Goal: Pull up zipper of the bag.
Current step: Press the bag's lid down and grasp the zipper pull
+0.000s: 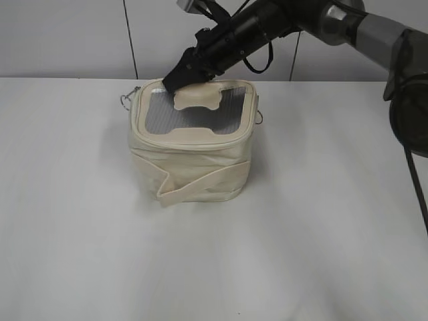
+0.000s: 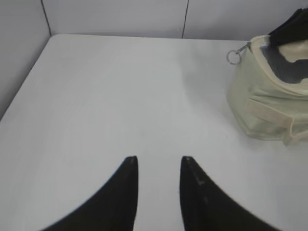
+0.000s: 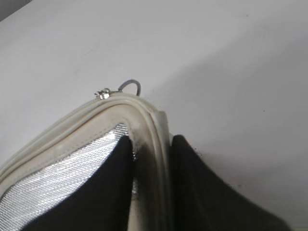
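No readable writing or brand seen anywhere. One small boxy cream fabric bag (image 1: 190, 144) stood on the white table (image 1: 321, 221), toward the back, left of middle. Grey woven see-through top panel (image 1: 160, 117) with one cream bone-shaped patch (image 1: 196, 98); one flat cream strap (image 1: 200, 186) hung slack across the front. Thin cream zipper (image 3: 153, 126) ran round the top rim. Two silver ring pulls counted: left ring pull (image 1: 127, 101) at the back left corner, right ring pull (image 1: 259, 118) on the right side. Right gripper (image 3: 152, 144) reached down to the bag's back left top corner, black tapered jaws spread narrowly astride the rim edge, one over the mesh, one outside; true pinch could not be told. Left gripper (image 2: 159, 161) hovered over bare table, well apart from the bag, jaws spread, holding nothing. Grey panelled wall (image 1: 67, 33) behind.
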Controlling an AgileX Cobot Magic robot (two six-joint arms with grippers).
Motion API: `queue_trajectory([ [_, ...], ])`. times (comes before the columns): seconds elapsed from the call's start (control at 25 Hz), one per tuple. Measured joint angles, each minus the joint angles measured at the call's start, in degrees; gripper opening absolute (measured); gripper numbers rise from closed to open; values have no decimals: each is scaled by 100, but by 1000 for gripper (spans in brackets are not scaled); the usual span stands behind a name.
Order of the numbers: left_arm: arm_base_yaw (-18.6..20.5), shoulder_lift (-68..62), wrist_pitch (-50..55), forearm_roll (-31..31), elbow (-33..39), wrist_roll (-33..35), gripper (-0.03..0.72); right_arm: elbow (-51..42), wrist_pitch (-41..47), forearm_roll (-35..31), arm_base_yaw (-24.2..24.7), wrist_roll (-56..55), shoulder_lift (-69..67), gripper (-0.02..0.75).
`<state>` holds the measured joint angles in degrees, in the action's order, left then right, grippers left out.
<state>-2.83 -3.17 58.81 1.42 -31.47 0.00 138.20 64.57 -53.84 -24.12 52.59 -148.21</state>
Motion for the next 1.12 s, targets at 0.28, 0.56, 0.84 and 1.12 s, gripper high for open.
queue_trajectory([
  [0.28,-847,-2297,-2152,2629,-73,1260,241,0,18,67,-6,-80,-5,52],
  [0.56,-1064,-5502,-2799,4818,-1001,4457,241,0,72,69,-6,-103,-5,52],
  [0.84,1180,-8035,-696,7242,-2374,8115,249,4,139,69,-1,-147,-5,52],
  [1.12,739,-9494,-1528,7118,-2600,10536,388,6,148,75,-1,-217,-5,50],
])
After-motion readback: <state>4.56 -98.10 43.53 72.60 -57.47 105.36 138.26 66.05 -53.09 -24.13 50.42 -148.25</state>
